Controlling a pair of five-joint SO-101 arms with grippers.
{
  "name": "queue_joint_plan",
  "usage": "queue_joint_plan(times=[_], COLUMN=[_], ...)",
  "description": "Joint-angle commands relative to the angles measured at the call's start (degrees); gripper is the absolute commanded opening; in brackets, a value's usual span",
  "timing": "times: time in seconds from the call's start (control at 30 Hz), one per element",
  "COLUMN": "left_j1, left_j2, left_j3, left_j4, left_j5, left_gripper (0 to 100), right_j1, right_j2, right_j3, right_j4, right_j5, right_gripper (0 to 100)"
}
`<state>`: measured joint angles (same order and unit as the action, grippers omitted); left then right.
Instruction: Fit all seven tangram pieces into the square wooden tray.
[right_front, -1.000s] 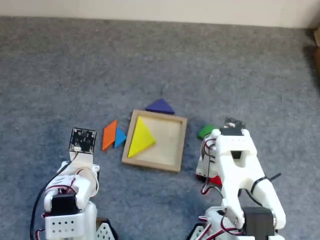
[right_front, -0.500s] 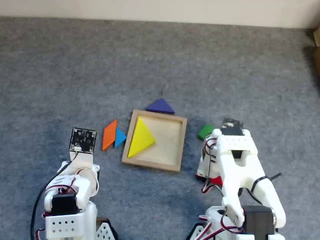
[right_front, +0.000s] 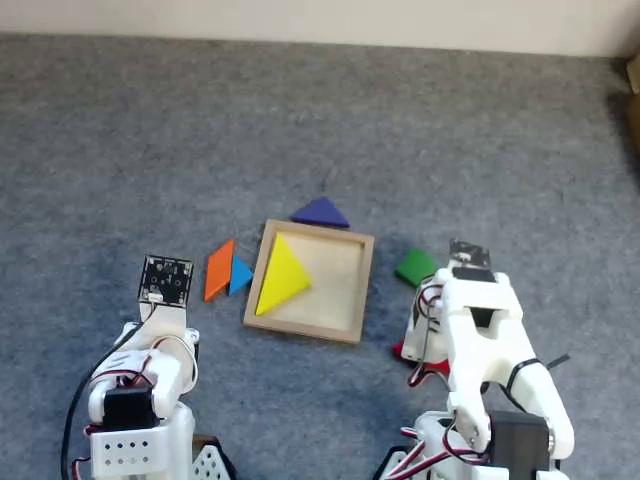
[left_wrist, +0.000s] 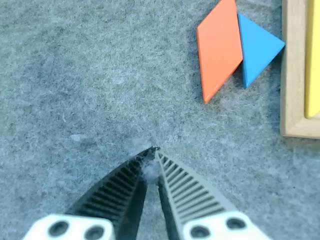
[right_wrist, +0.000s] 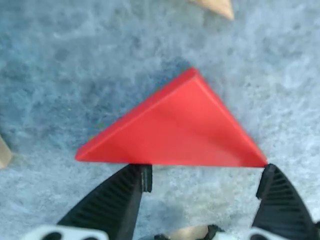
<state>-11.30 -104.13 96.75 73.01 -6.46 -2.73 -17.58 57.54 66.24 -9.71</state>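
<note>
The square wooden tray (right_front: 300, 331) lies on a grey carpet (right_front: 150, 130), in front of the two arms and between them. One big yellow triangle (right_front: 281, 275) lies flat inside the tray, against the side nearer the left arm. The other pieces I can see are out on the carpet. An orange slanted piece (right_front: 218, 270) and a small blue triangle (right_front: 240, 274) lie just beside the tray on that same side, and they touch each other. A purple triangle (right_front: 320, 212) sits just past the far edge of the tray. A green piece (right_front: 415, 267) lies near the tray on the other side, close to the right arm. A red triangle (right_wrist: 175, 127) lies flat on the carpet right under the right arm. The right gripper (right_wrist: 205, 175) is spread wide, with one finger by one end of the red triangle's long side and the other partway along it, and it is not squeezing the piece. The left gripper (left_wrist: 152, 155) is closed tight with nothing in it. Its tip points down at bare carpet, a little way from the orange piece.
</note>
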Motion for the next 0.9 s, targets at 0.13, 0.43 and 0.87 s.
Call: queue_joint_plan(times=[0.13, 0.43, 0.87], left_j1=[-0.04, -0.04, -0.04], left_j2=[-0.04, -0.04, -0.04], left_j3=[0.4, 0.4, 0.4], left_j4=[0.18, 0.18, 0.18], left_j5=[-0.18, -0.18, -0.18], left_gripper=[1, 1, 1], right_j1=[1.98, 6.2, 10.42], right_j2=[-0.22, -0.22, -0.31], right_j3=[0.13, -5.41, -12.97], right_j4=[-3.65, -3.91, -3.47], right_j5=[0.88, 10.29, 18.99], right_gripper=[32.1, 32.1, 32.1])
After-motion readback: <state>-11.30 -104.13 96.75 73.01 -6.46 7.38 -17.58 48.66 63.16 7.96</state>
